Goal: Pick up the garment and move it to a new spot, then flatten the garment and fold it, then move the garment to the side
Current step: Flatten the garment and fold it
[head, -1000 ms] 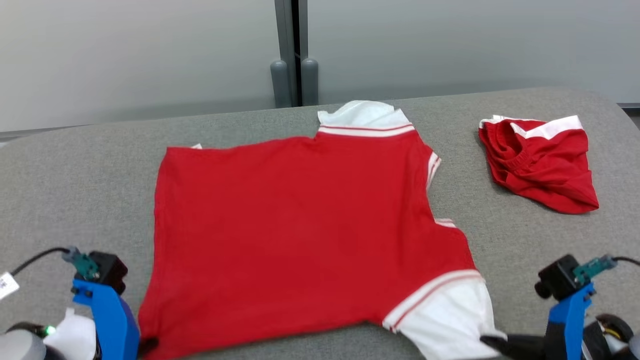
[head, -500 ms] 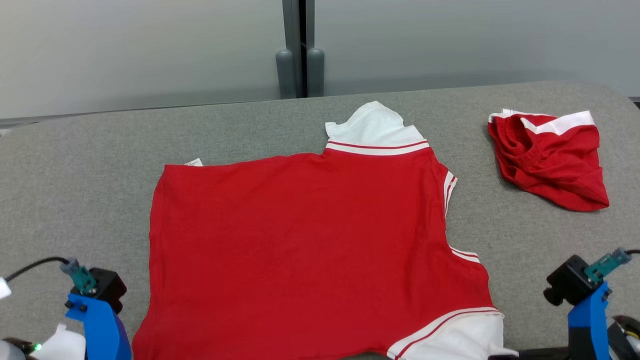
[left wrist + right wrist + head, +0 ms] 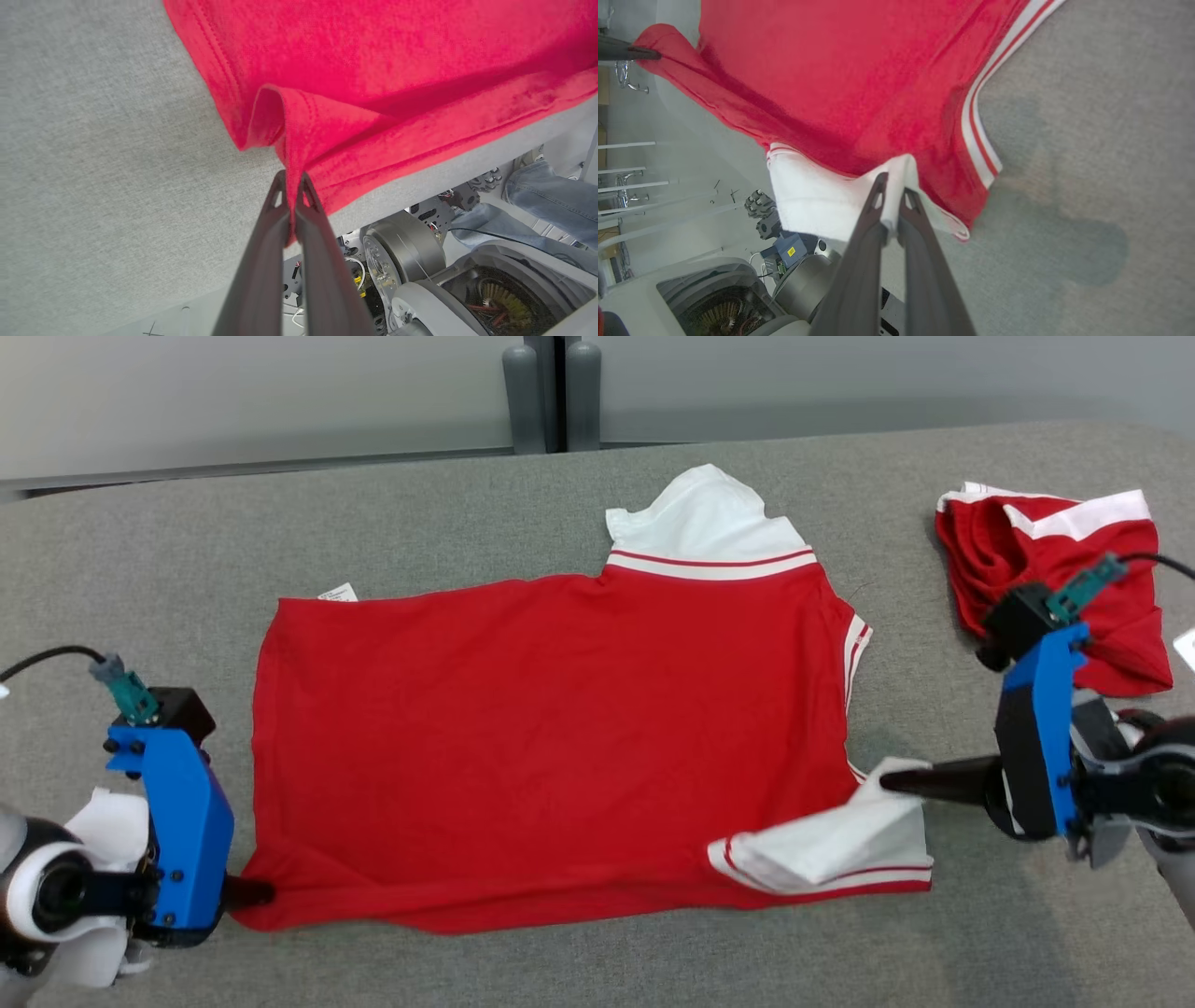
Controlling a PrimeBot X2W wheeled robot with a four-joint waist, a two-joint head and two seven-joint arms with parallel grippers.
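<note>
Garment corners newly up, grippers tight

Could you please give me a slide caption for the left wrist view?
Left gripper pinching a corner of the red shirt at the grey table edge.

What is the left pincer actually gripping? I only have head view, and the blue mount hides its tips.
Observer: Left wrist view shows the left pincer shut on a lifted hem corner of the red shirt.
Operator: Right one?
Observer: The right pincer is shut on the white sleeve, with cloth pinched between both fingers.
Operator: Anything past the near edge?
Observer: Yes. A person's leg in jeans shows below the table edge in the left wrist view.
</note>
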